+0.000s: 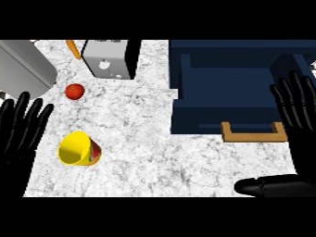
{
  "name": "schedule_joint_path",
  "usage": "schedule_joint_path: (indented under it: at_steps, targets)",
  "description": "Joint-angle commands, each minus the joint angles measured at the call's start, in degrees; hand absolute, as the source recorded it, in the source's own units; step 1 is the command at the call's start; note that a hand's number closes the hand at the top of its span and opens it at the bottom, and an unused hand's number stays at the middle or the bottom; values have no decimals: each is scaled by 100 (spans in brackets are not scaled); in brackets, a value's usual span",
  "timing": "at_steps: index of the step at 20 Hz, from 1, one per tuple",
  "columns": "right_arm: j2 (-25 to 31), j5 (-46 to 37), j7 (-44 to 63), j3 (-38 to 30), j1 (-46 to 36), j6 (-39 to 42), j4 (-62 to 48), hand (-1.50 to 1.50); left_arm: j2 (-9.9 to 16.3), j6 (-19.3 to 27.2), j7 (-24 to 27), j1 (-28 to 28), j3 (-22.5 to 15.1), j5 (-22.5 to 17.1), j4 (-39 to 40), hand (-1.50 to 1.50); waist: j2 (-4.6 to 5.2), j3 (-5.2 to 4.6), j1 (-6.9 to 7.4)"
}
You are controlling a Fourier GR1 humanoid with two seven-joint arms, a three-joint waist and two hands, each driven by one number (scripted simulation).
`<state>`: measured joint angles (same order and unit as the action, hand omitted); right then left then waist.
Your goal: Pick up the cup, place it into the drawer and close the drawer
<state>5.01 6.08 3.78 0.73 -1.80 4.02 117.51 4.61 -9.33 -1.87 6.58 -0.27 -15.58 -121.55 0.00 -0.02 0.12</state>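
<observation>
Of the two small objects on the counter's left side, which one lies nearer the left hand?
The yellow cup, standing upright just right of the left hand. The red round fruit sits farther up the counter, toward the grey toaster-like appliance.

Materials and finishes

The table [153,139] is seen as veined white marble, the cup [78,148] as glossy yellow plastic, the drawer [236,88] as matt navy with a wooden handle [253,135], the toaster [109,58] as brushed metal.
</observation>
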Motion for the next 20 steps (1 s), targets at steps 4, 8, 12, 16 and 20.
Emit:
schedule_joint_path:
  at_steps: [4,8,12,16,20]
  targets:
    - [58,159,202,-224,-304,93,-142,-150,98,20,-492,-523,311,-356,203,-150,0,2,-13]
    - [-198,-204,271,104,-573,-176,-271,-150,-198,73,-96,-253,-69,174,373,-150,-1,1,1]
    - [-197,-119,-23,40,-91,17,-147,-150,63,-181,-14,-514,479,-193,821,-150,-1,2,-10]
    - [-168,6,227,-39,-79,11,257,-150,-6,41,-370,-341,426,-123,391,-150,-4,2,-7]
    - [-131,15,168,-262,-883,-64,-631,-150,-443,259,131,-148,-272,649,779,-150,4,2,6]
